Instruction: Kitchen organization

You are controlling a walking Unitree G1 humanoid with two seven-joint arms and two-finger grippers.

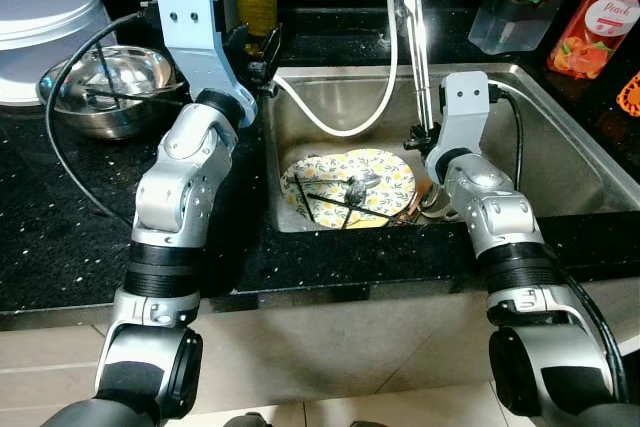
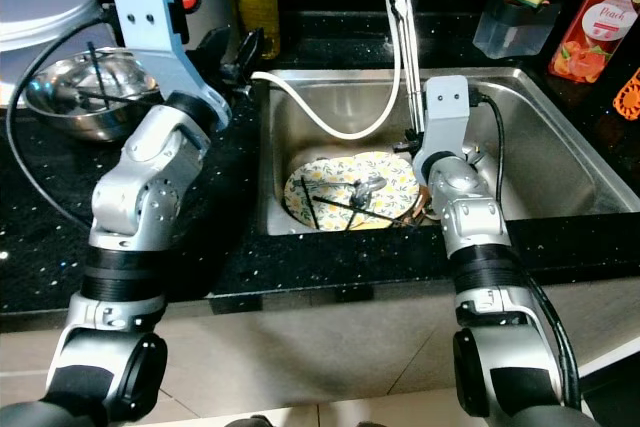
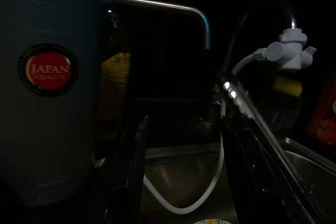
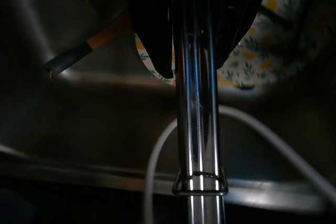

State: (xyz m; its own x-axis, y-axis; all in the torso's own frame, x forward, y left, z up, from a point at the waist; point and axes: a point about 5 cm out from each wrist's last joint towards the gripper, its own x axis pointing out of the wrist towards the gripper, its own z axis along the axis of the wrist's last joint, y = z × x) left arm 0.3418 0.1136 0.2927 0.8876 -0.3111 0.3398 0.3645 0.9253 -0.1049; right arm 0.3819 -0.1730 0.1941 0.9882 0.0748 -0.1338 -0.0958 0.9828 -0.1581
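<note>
Right gripper is seen low over the middle of the sink, its black fingers pressed together on one end of a long chrome utensil – tongs, to judge by the twin bars and the wire locking ring shown in the right wrist view. The tongs are held slanting forward, the free end reaching toward the far edge of the sink, beside the white hose.

Left gripper is held at the far left corner of the sink with its fingers spread and nothing between them; a grey canister with a red label stands just to its left.

The tongs are judged to be light and stiff, yet awkward: polished metal is slippery, possibly wet, and the long length above the grip gives leverage, so a swing or a twist within the pads is to be expected if the wrist is turned quickly. A hold closer to the middle would be steadier than the present one at the end. If the ring is not engaged, the two bars may spring apart when released.

Below, a flowered plate lies on the sink floor with dark utensils across it – fragile ware, onto which the tongs should not be dropped. A steel bowl stands on the counter at the far left.
</note>
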